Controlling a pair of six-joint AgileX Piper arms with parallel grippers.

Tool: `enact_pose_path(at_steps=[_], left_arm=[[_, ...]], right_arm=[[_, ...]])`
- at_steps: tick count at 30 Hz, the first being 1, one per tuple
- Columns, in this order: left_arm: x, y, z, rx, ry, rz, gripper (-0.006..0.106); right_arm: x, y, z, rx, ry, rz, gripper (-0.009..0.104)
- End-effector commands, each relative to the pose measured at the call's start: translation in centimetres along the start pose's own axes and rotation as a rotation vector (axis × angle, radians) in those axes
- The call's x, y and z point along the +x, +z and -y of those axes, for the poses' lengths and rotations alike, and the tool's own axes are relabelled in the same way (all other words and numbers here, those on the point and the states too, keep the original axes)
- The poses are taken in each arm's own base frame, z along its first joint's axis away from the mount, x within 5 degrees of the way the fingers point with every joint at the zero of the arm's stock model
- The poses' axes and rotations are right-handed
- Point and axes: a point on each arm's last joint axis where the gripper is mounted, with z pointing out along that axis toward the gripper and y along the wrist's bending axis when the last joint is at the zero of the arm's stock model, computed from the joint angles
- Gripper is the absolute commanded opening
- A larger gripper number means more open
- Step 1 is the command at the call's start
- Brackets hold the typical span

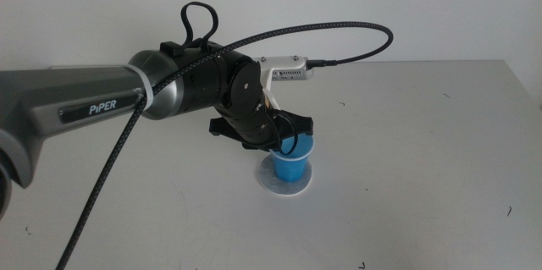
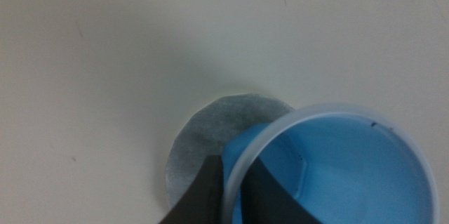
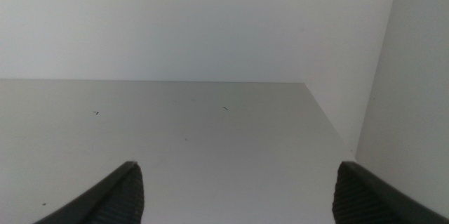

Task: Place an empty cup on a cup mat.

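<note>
My left gripper [image 1: 286, 137] is over the middle of the table [image 1: 440, 135], and it has hold of the cup [image 1: 290, 162]. In my left wrist view I can see how: one dark jaw is outside the cup wall and the other is inside, and they pinch the thin white rim between them. So the jaws are almost closed, with just the wall of the cup in the gap. The cup is blue inside and has nothing in it. It is upright and sits right over the cup mat [image 1: 274, 182], which is a flat grey circle on the table. I see the mat poking out from under the cup on all sides in the middle view. I cannot tell if the bottom of the cup is touching the mat yet or is just a tiny bit above it. My right gripper [image 3: 238, 192] waits off to the side, out of the middle view, with its jaws wide apart and nothing in them. I think the job is almost done, but some things could go wrong. If I let go while the cup is still up in the air, it could drop and tip over. If I lift away before my jaws open enough, the inside jaw could catch the rim and pull the cup off the mat. If I push down too hard, the soft wall could bend.
</note>
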Motion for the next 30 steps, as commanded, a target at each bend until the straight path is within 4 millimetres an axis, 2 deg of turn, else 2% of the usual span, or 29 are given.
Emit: enact_pose_path(at_steps=[1,8,10,13,17,24,30], left_arm=[[-1.4,-2.6,1.0,0.054,-0.01,0.094,0.019],[-1.5,-2.9,1.0,0.056,0.003,0.101,0.068],[-1.6,-3.5,1.1,0.06,0.023,0.112,0.081],[-1.9,-5.2,1.2,0.07,0.057,0.142,0.095],[-2.2,-8.7,1.4,0.085,0.11,0.192,0.1],[-2.3,-17.5,1.2,0.085,0.282,0.362,0.1],[-1.5,-23.9,0.8,0.133,0.257,0.502,0.1]], right_arm=[[-1.2,-0.3,0.0,-0.002,-0.017,0.109,0.094],[-1.2,-0.3,0.0,-0.002,-0.017,0.109,0.094],[-1.2,-0.3,0.0,-0.002,-0.017,0.109,0.094],[-1.2,-0.3,0.0,-0.002,-0.017,0.109,0.094],[-1.2,-0.3,0.0,-0.002,-0.017,0.109,0.094],[-1.2,-0.3,0.0,-0.002,-0.017,0.109,0.094],[-1.2,-0.3,0.0,-0.002,-0.017,0.109,0.094]])
